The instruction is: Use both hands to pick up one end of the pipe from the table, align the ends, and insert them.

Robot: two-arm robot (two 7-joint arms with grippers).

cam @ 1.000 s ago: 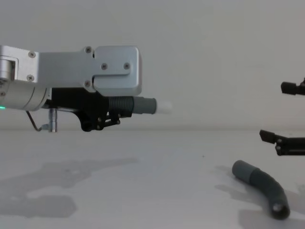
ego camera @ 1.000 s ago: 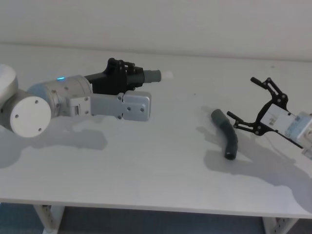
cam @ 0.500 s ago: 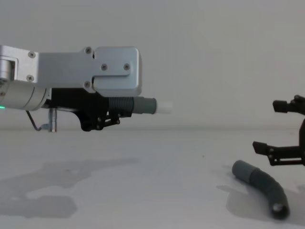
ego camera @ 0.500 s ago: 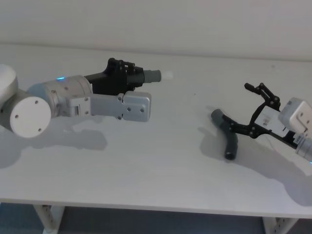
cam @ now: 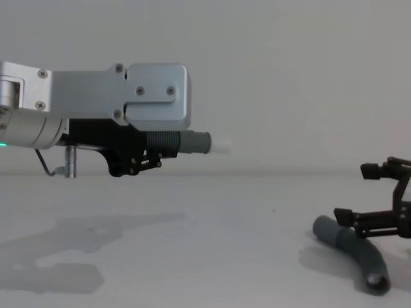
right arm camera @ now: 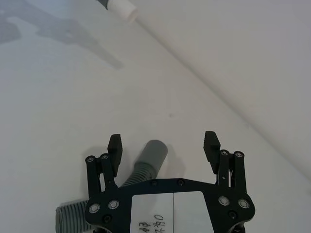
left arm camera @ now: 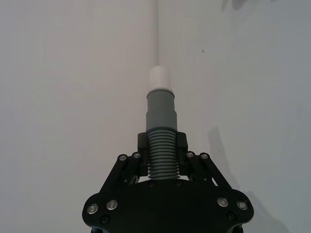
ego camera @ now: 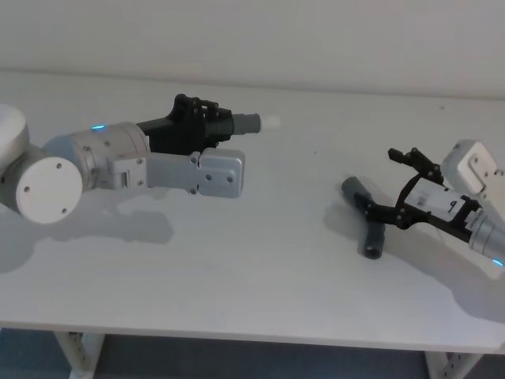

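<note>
While left pincer (left arm camera: 160,145) pinches the short pipe (left arm camera: 160,109), right pincer (right arm camera: 164,143) hangs spread over long pipe (right arm camera: 152,154).

White table (ego camera: 260,276) w/ dark curved ribbed hose piece (ego camera: 372,237) flat at rt.

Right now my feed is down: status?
Left hand shut on short pipe, held aloft. Right hand open over long pipe on table. Nothing between them.

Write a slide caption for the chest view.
Left gripper holds the white-tipped hose aloft; open right gripper hovers at the darker hose on the table.
</note>
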